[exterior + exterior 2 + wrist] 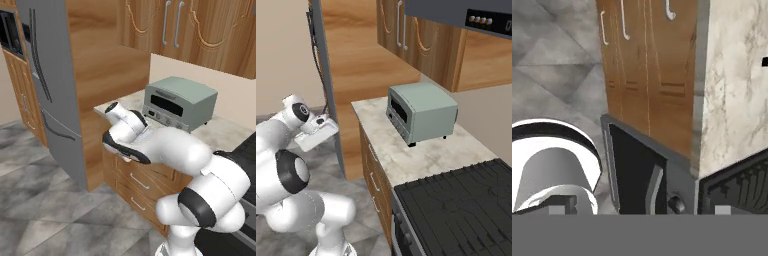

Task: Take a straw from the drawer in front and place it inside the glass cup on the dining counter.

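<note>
Spread wide and holding nothing, the hand [320, 131] hangs out over the floor, left of the small counter [406, 155] with the toaster oven [421, 112]. That pose suits reaching for a grasp. Straw unseen, presumably inside a closed drawer [140, 181].

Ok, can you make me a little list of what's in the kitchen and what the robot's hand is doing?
place: simulated kitchen
counter: small marbled top
toaster oven: grey, standing on the counter, near the wall
stove: black, beside the counter
drawers: wooden, silver handles, all closed
fridge: tall, grey, beside a wooden panel
gripper: open, empty, held in the air in front of the drawers, touching nothing
straw and cup: not found here
</note>
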